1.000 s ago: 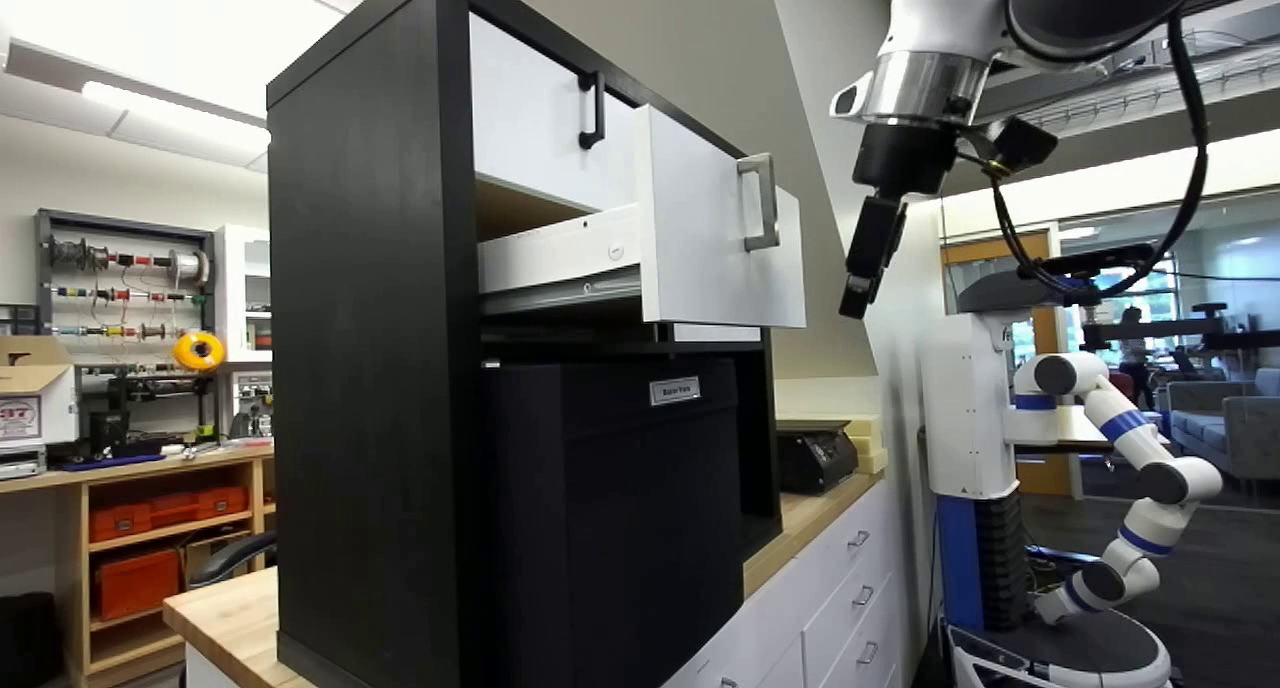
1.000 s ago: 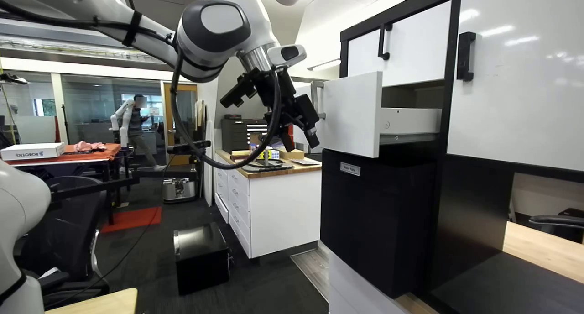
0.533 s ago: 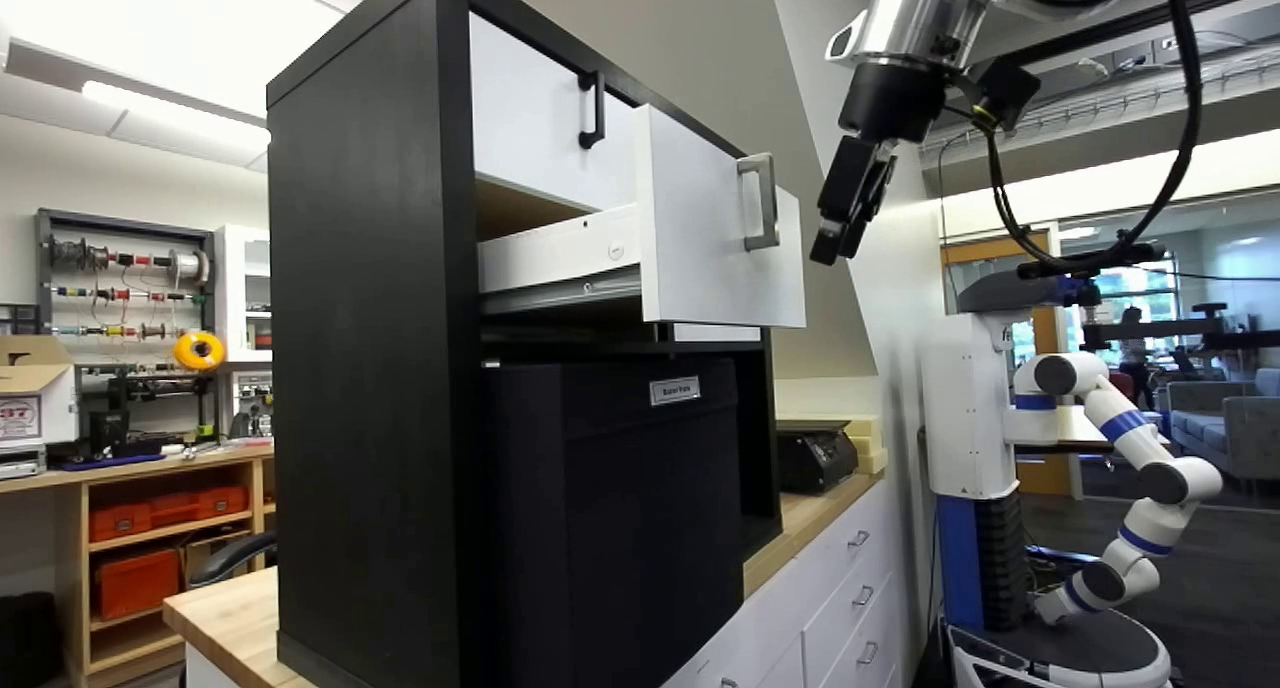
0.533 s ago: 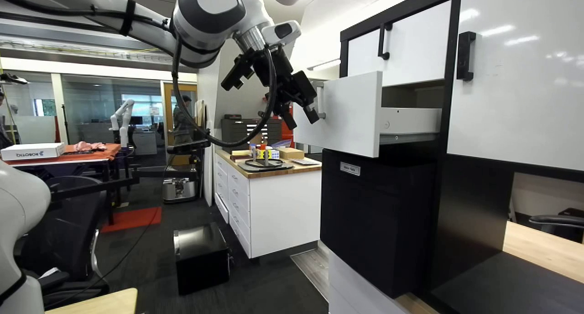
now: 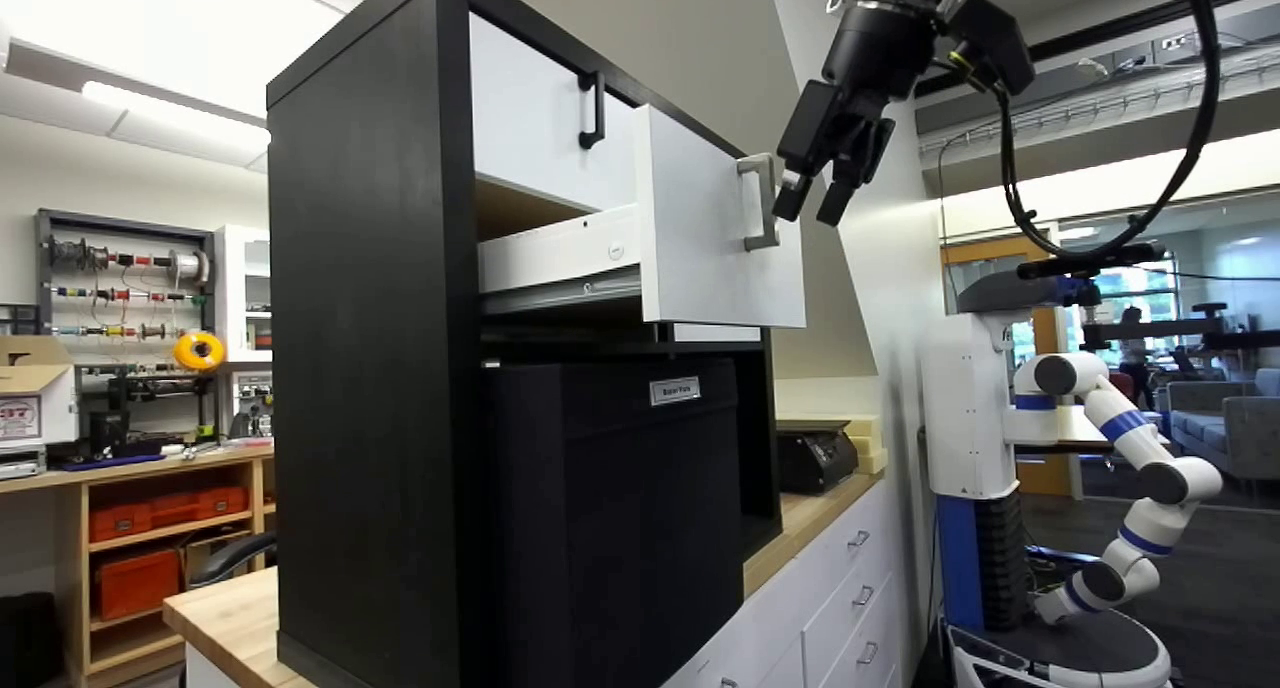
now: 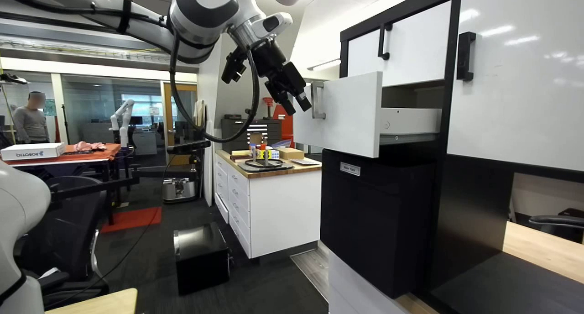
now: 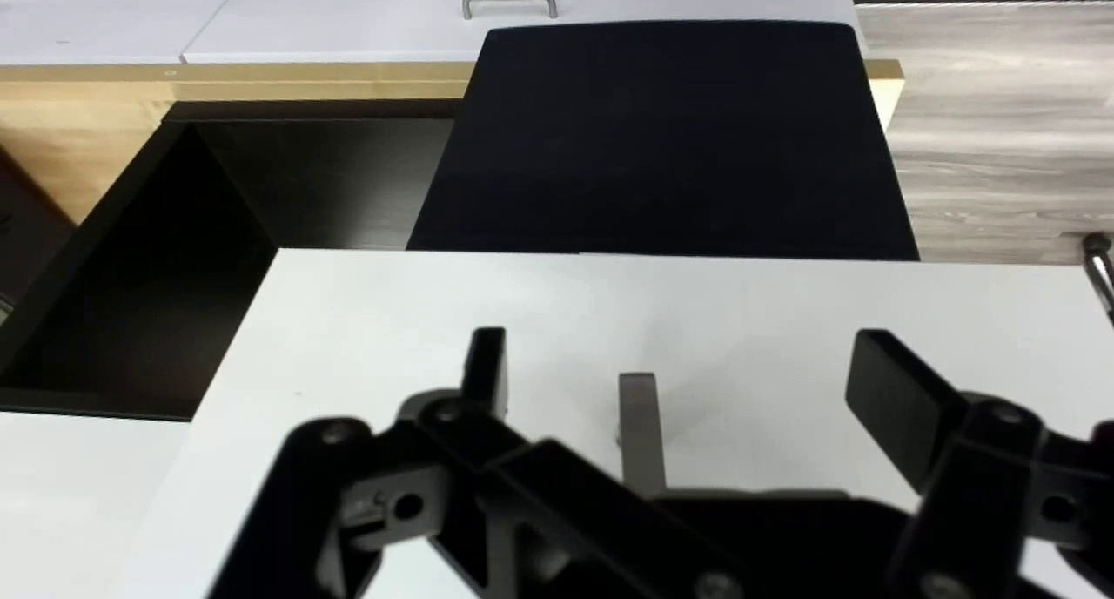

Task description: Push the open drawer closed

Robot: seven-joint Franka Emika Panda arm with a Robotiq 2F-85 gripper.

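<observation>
Wrist view shows the blocky tool (image 7: 681, 380) spread wide near the squared metal handle (image 7: 640, 425) of the smooth white drawer (image 7: 557, 307).

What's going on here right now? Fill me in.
The robot arm has its gripper in front of the drawer, close to the silver handle. The jaws stand apart and grip nothing; I can't tell whether they touch the drawer. The drawer sticks out of the black cabinet, not yet pushed closed. The arm seems placed for that push.
</observation>
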